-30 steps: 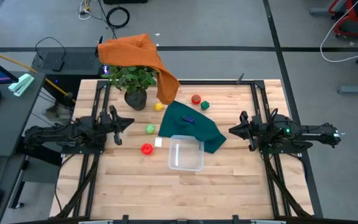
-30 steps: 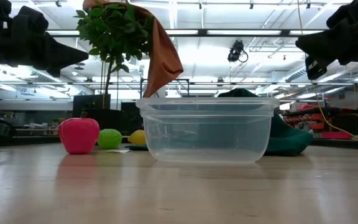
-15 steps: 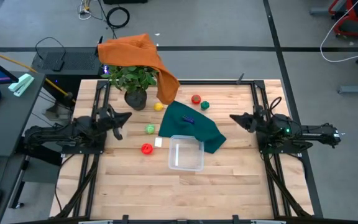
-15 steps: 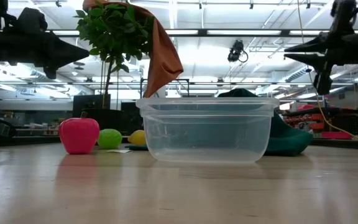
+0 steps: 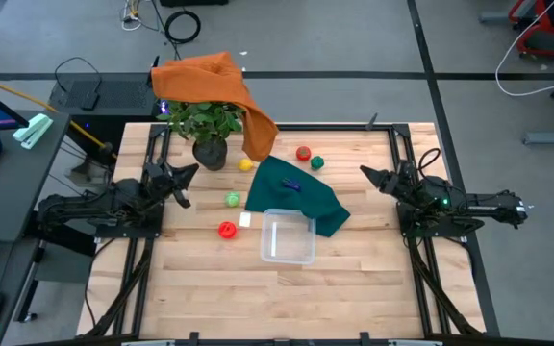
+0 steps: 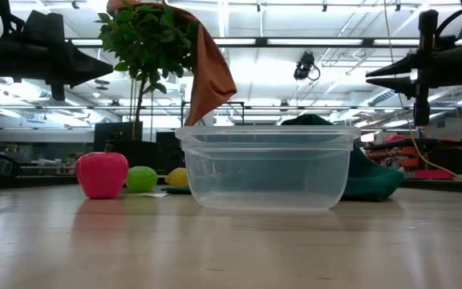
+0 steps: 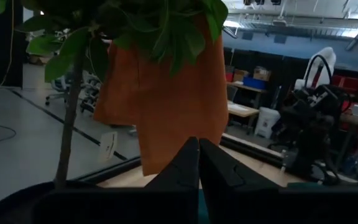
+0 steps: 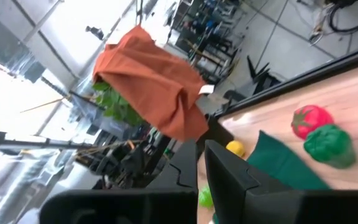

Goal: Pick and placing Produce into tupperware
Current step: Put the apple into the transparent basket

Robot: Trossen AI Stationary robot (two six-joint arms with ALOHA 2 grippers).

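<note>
Wooden table [image 5: 354, 288], clear tupperware [image 5: 288, 237], green cloth [image 5: 296, 192], potted plant [image 5: 205, 127], scattered produce [image 5: 227, 230]

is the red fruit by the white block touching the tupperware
Apart. The high view shows bare wood between the red fruit and the tupperware, with the small white block lying between them.

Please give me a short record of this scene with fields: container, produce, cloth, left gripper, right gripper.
container: tupperware, empty, near table middle
produce: red fruit, green fruit, yellow fruit, red tomato, green vegetable, dark blue piece on cloth
cloth: green cloth beside the container
left gripper: shut, raised, holds nothing
right gripper: shut, raised, holds nothing
</note>
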